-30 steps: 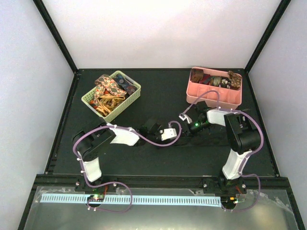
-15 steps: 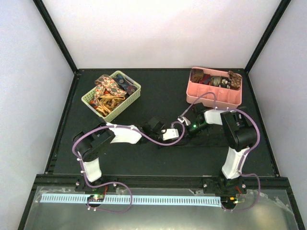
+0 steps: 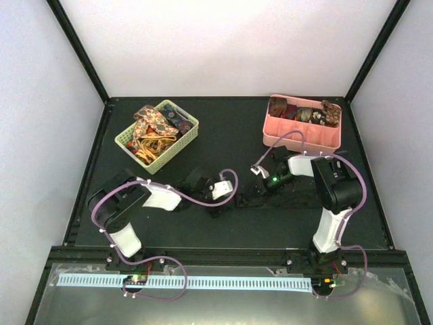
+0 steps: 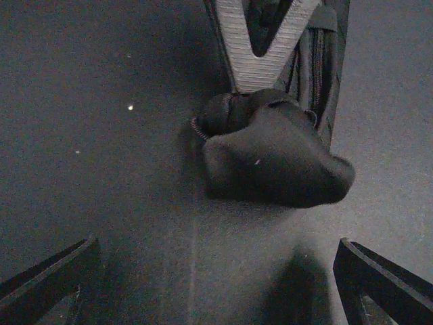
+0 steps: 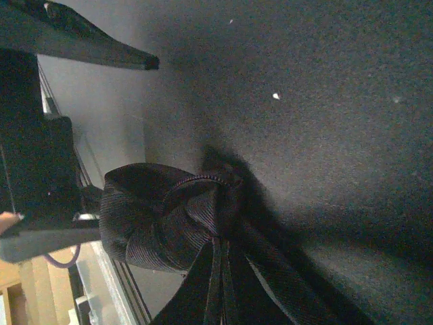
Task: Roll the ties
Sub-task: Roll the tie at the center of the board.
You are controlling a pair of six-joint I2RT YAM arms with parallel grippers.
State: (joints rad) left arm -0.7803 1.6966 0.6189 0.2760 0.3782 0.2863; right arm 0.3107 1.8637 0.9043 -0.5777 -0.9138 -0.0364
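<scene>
Workpiece under handling is one dark tie (image 4: 270, 162), still stretched out to the right on the black mat, with only one end gathered into a loose, lumpy coil, roughly midway between the two arms and well apart from both containers.

Right gripper (image 4: 252, 84): fingers pressed together, pinching the coil at its far edge, where the fabric bunches into them. Left gripper (image 4: 216, 244): fingers spread wide to either side of the near face of the coil, touching nothing.

Handling assessment: the tie looks light, limp and finely ribbed. It has no stiffness of its own, so the coil is likely to slacken or unwind if released without support. The sound place to hold appears to be across the coil's two flat sides, squeezing the layers together, rather than at a single outer fold. Fragility is not a concern; slipping layers are.

Containers: the green basket (image 3: 182, 113) at far left holds a heap of loose ties (image 3: 152, 128) in red, gold and dark patterns. The pink tray (image 3: 301, 139) at far right holds several small rolled ties (image 3: 301, 112) along its far side; their count is unclear.
</scene>
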